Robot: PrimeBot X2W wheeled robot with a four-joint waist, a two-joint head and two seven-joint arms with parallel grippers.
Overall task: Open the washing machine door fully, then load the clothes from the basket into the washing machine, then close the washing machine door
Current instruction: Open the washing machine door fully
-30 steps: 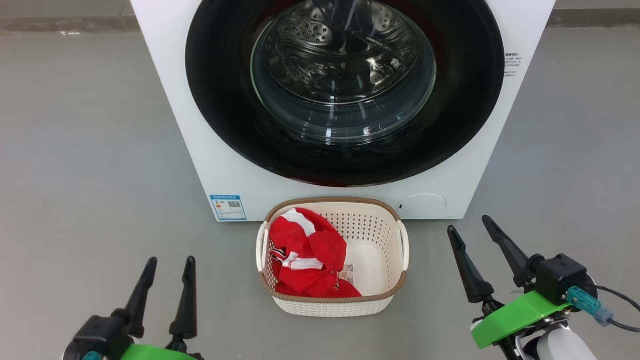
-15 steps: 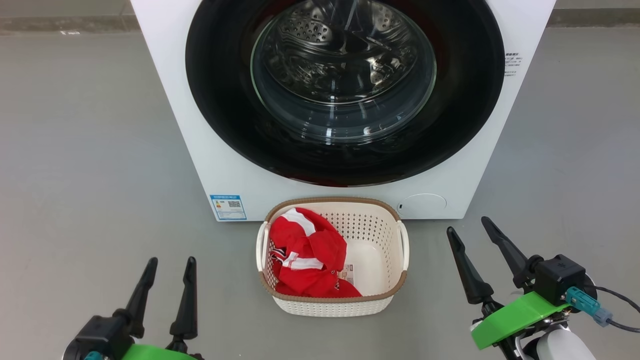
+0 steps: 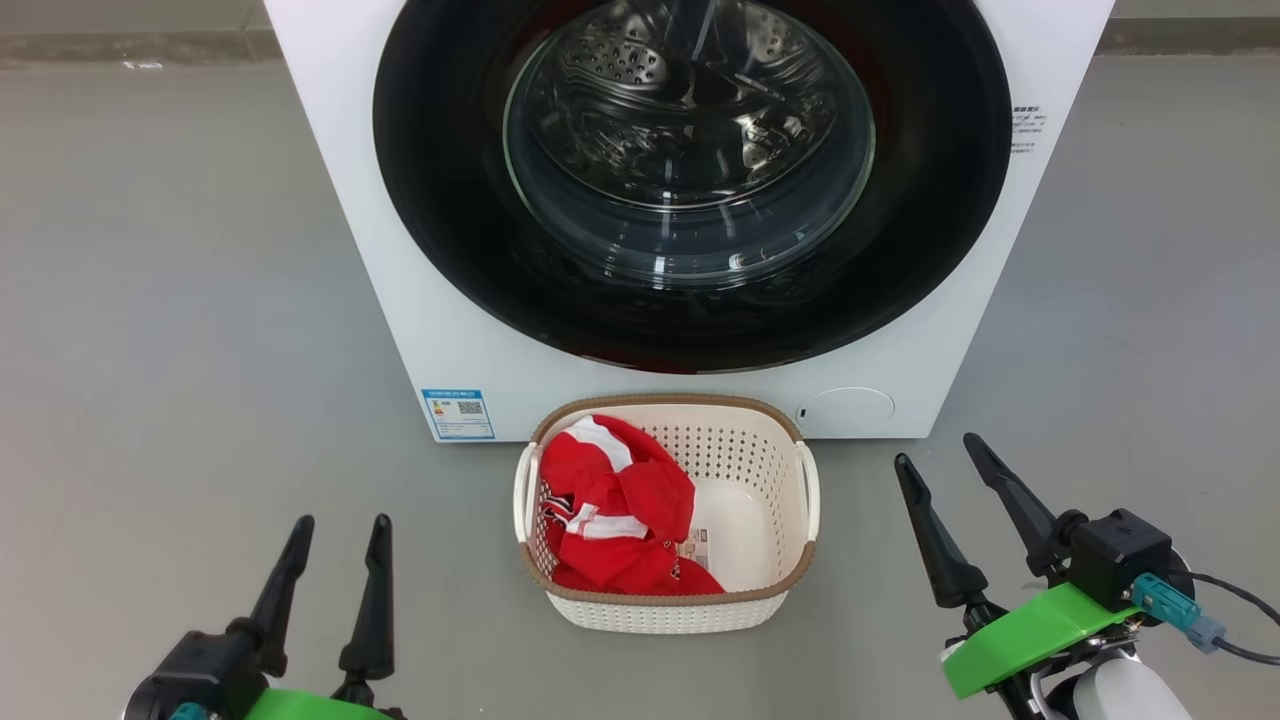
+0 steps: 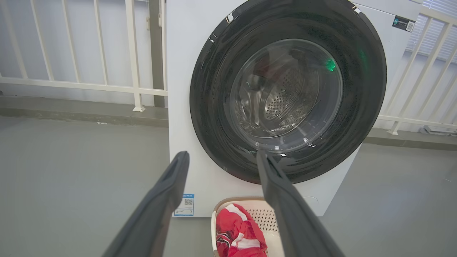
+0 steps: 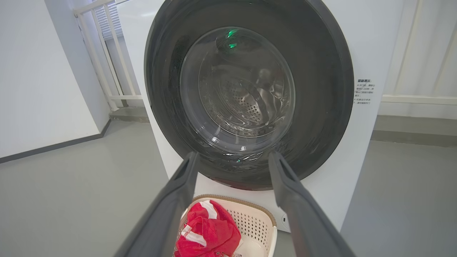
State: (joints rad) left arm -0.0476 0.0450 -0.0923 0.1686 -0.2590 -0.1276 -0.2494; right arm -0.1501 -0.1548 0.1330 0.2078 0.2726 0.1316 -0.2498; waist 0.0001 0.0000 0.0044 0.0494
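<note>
With the washing machine door [image 3: 690,160] shut, the clothes [image 3: 610,520] are kept in the basket [image 3: 665,405] placed below it. The left hand [image 3: 341,522] and right hand [image 3: 937,450] are held spread and empty, ready.

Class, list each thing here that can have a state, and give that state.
washing machine: upright, drum looks empty.
washing machine door: shut, flush against it.
basket: upright on the floor, partly filled.
clothes: bunched in the basket's left side.
left gripper: open, empty.
right gripper: open, empty.
</note>
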